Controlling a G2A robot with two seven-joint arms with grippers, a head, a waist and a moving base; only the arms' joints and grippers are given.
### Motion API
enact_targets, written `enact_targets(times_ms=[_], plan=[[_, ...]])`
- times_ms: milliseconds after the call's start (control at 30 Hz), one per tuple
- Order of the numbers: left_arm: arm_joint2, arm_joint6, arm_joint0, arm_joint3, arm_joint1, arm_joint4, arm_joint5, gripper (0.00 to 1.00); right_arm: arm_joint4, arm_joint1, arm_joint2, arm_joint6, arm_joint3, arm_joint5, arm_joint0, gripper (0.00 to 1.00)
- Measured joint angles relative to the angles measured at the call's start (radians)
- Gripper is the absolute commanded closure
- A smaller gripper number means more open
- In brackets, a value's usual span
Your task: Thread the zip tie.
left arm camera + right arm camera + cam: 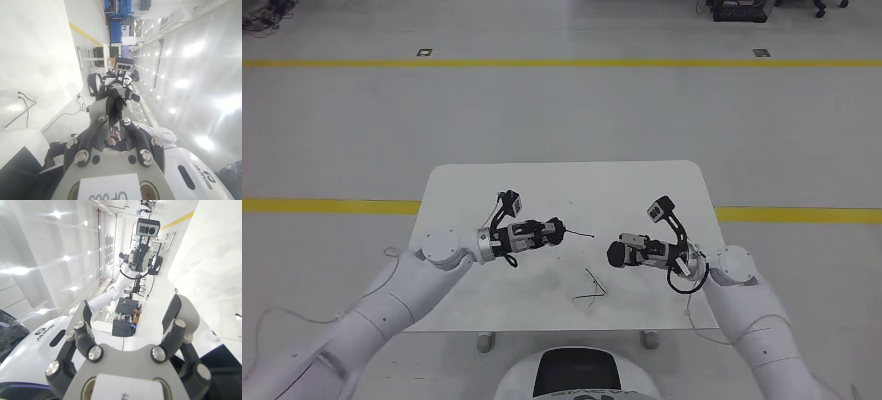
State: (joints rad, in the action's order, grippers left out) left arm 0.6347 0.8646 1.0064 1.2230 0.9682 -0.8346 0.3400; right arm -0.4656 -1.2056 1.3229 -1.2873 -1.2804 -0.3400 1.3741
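Left gripper pinched shut on zip tie, its tail pointing toward right gripper, which is spread wide, holding nothing.

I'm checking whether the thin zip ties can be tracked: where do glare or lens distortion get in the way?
Left wrist view: ceiling lights flare into streaks; white haze over the table dims the loose zip ties. Right wrist view: similar flares, ceiling grid bowed by the lens. Top view: even light; the left gripper's zip tie stands out.

Smooth matt white table; thin black plastic zip tie.
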Motion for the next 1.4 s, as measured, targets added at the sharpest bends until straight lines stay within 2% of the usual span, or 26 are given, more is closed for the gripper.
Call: enact_targets(times_ms=[300,433,533,733,867,1000,1067,1100,1400], plan=[[0.04,0.068,0.017,-0.089,0.052,-0.016,0.0,1.0,0.016,-0.017,-0.002,0.005,0.03,0.0,-0.009,0.0],[0.062,0.082,0.014,-0.106,0.069,0.015,0.0,1.0,0.035,-0.024,-0.014,0.007,0.026,0.0,-0.012,0.0],[0.068,0.07,0.007,-0.104,0.071,0.082,0.0,1.0,0.041,-0.024,-0.012,0.012,0.024,0.0,-0.012,0.0],[0.067,0.066,0.01,-0.099,0.071,0.059,-0.003,1.0,0.04,-0.024,-0.013,0.012,0.023,0.0,-0.011,0.0],[0.07,0.075,0.023,-0.07,0.071,0.055,-0.032,1.0,0.021,-0.023,-0.016,0.034,0.016,0.0,-0.006,0.0],[0.076,0.102,0.031,-0.066,0.07,0.05,-0.054,1.0,-0.014,-0.022,-0.018,-0.01,0.043,0.0,-0.021,0.0],[0.079,0.109,0.034,-0.064,0.071,0.046,-0.056,1.0,-0.015,-0.022,-0.021,-0.021,0.056,0.0,-0.029,0.22],[0.082,0.113,0.036,-0.064,0.071,0.043,-0.057,1.0,-0.013,-0.023,-0.023,-0.026,0.063,0.0,-0.034,0.51],[0.089,0.133,0.044,-0.054,0.074,0.05,-0.068,1.0,0.004,-0.031,-0.035,-0.026,0.091,0.0,-0.048,0.59]])
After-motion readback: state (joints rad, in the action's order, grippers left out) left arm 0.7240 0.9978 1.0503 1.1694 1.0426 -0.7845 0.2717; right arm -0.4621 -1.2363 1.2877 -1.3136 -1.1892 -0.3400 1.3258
